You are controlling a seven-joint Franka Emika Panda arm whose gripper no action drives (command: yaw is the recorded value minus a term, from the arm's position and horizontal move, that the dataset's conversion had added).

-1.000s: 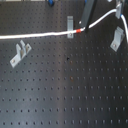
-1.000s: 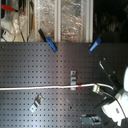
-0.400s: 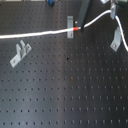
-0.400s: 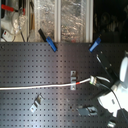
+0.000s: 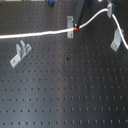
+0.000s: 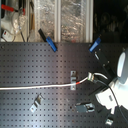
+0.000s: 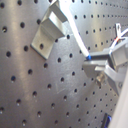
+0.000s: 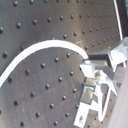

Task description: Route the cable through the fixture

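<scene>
No writing or brand was readable in any view. The white cable (image 5: 35, 35) lay across the black perforated board (image 5: 65, 90), its red band (image 5: 74, 30) touching the middle metal fixture (image 5: 70, 22). In the second exterior view the gripper (image 6: 109, 83) was blurred; whether it was clenched could not be told.

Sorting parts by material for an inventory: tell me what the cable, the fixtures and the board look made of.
The cable looks like white plastic-sheathed cord: matte, and it bends in a smooth curve. Its red band may be tape.
The fixture looks like bare metal, pale grey with a dull sheen; so does the clip in the first wrist view.
The board is probably black-coated metal, matte with regular holes.
</scene>
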